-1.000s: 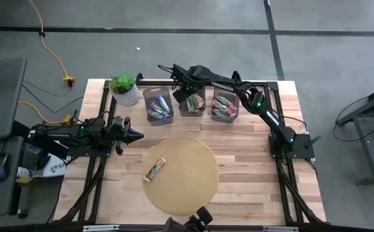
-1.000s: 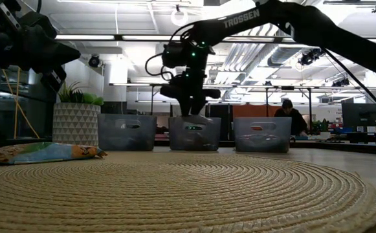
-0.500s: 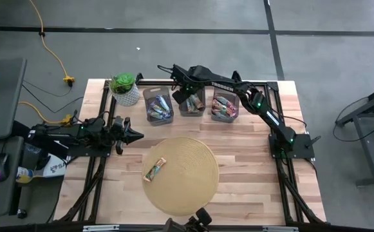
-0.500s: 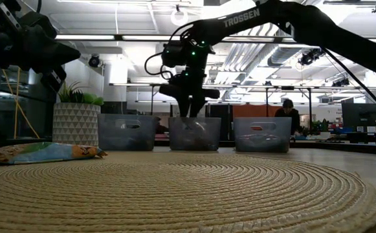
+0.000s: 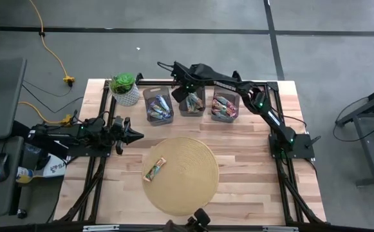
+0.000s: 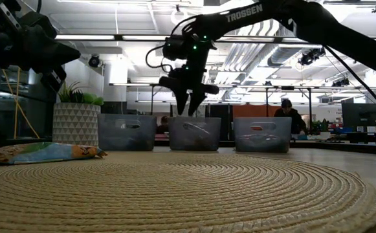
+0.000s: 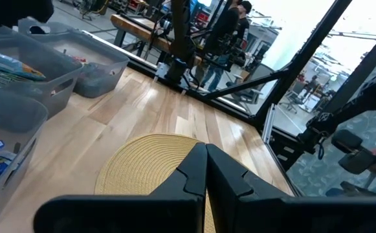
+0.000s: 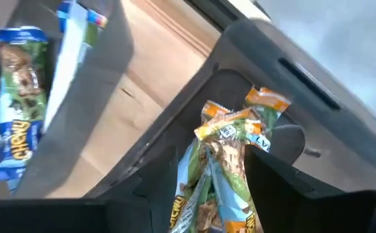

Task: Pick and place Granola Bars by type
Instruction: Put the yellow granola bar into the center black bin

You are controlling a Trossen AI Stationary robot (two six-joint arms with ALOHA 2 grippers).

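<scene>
Three grey bins point(image 5: 192, 103) and a potted plant point(image 5: 125, 89) line the far edge of the tabletop point(image 5: 251, 151). The right claw point(image 6: 189, 103) hangs above the middle bin. The round mat point(image 5: 180, 175) is mostly bare, one bar point(image 5: 154, 169) at its left. Bare wood lies open to the right.

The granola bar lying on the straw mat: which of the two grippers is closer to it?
Left. The left gripper hangs beside the mat, a short way from the bar. The right gripper is open above the middle bin at the table's far edge, farther off.
</scene>
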